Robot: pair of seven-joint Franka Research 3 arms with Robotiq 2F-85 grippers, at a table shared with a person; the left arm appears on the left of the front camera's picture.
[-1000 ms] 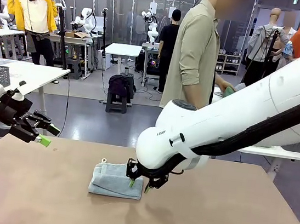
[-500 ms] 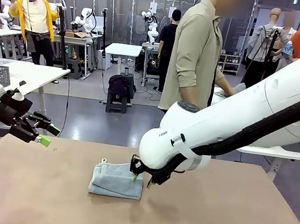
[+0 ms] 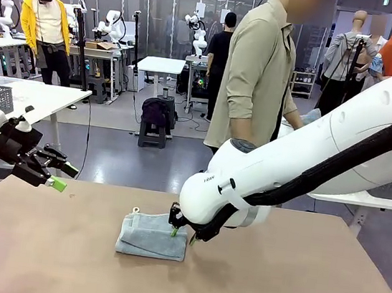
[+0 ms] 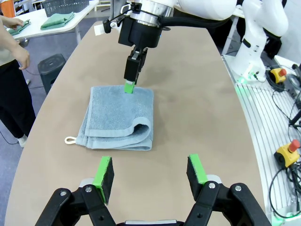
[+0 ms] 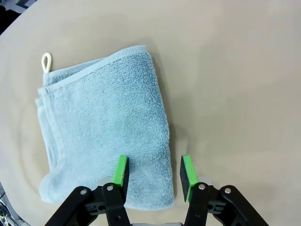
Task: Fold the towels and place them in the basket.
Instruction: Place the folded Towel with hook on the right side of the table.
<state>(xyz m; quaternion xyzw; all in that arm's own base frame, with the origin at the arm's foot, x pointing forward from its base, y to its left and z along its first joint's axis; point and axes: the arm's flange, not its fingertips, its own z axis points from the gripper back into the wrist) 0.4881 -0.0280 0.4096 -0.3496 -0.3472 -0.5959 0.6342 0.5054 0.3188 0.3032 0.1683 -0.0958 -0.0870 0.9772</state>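
One folded grey-blue towel (image 3: 149,238) lies on the worktop (image 3: 293,289) in the front view, the right pincer (image 3: 182,235) at its right edge. Left wrist view: the left pincer (image 4: 149,172) gapes wide, short of it. Right wrist view: jaws half-spread, straddling one towel edge, gripping nothing.

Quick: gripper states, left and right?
Left gripper: open, empty.
Right gripper: open, jaws straddling the towel edge, not gripping yet.
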